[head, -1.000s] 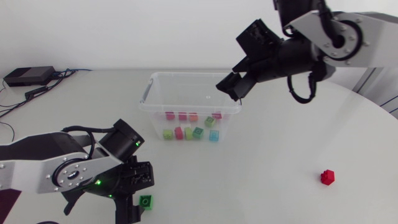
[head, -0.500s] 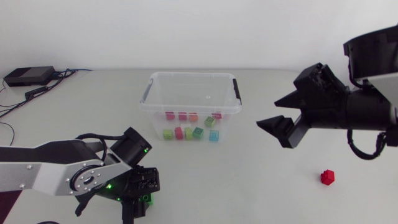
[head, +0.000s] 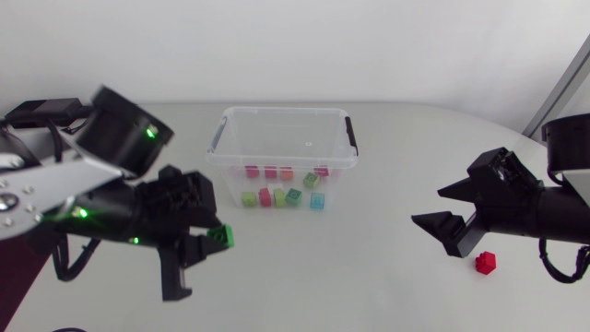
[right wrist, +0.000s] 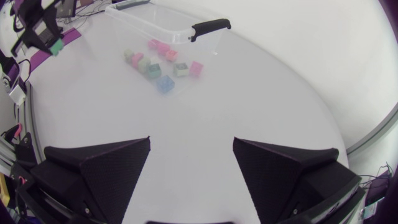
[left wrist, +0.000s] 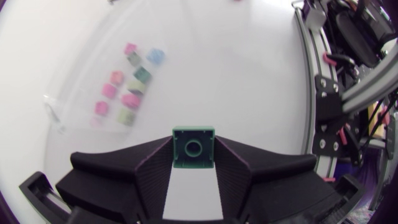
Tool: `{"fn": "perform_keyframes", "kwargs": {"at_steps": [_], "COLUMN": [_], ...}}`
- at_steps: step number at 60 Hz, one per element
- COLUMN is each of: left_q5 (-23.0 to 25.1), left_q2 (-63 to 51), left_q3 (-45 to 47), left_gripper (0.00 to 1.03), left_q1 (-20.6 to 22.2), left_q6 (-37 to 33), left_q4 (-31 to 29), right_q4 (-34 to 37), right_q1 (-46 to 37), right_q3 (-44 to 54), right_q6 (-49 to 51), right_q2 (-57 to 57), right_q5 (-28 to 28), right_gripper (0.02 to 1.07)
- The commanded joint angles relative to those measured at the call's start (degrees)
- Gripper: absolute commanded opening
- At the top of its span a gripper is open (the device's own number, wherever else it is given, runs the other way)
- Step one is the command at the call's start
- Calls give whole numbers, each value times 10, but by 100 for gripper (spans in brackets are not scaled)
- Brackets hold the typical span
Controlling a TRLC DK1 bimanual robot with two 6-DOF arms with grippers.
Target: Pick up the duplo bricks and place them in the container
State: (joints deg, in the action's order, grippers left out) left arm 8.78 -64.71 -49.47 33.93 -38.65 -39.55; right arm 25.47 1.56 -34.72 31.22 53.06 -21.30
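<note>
My left gripper (head: 214, 238) is shut on a green duplo brick (head: 221, 236), lifted above the table left of and in front of the clear container (head: 284, 138). The left wrist view shows the same green brick (left wrist: 193, 147) pinched between both fingertips (left wrist: 155, 163), with the container (left wrist: 59, 121) and its several coloured bricks (left wrist: 130, 99) far below and ahead. A red brick (head: 486, 262) lies on the table at the right. Just left of it my right gripper (head: 454, 214) hangs open and empty; in its wrist view (right wrist: 191, 155) the fingers stand wide apart, the container (right wrist: 163, 28) far ahead.
Several pink, green and blue bricks (head: 281, 187) lie inside the container, which has black handles (head: 350, 130). A black box with cables (head: 41, 112) sits at the table's far left corner. The rounded table edge (head: 558, 161) runs behind the right arm.
My left gripper shut on the green brick and lifted it up off the table. My right arm swung from over the container to the right, down beside the red brick.
</note>
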Motion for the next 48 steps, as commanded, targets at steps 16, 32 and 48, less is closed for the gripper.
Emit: {"fn": "perform_keyframes", "kwargs": {"at_steps": [16, 32, 48], "left_q5": [0, -90, -108], "left_q2": [-120, -263, -353], "left_q3": [-139, -187, -245], "left_gripper": [28, 29, 66], "left_q1": [-60, -79, -119], "left_q6": [169, 234, 269], "left_q4": [205, 367, 395], "right_q4": [-22, -23, -2], "right_q1": [-9, -10, -23], "right_q3": [65, 84, 84], "right_q6": [20, 23, 27], "right_q2": [13, 6, -21], "right_q5": [-5, 12, 31], "right_gripper": [98, 98, 98]}}
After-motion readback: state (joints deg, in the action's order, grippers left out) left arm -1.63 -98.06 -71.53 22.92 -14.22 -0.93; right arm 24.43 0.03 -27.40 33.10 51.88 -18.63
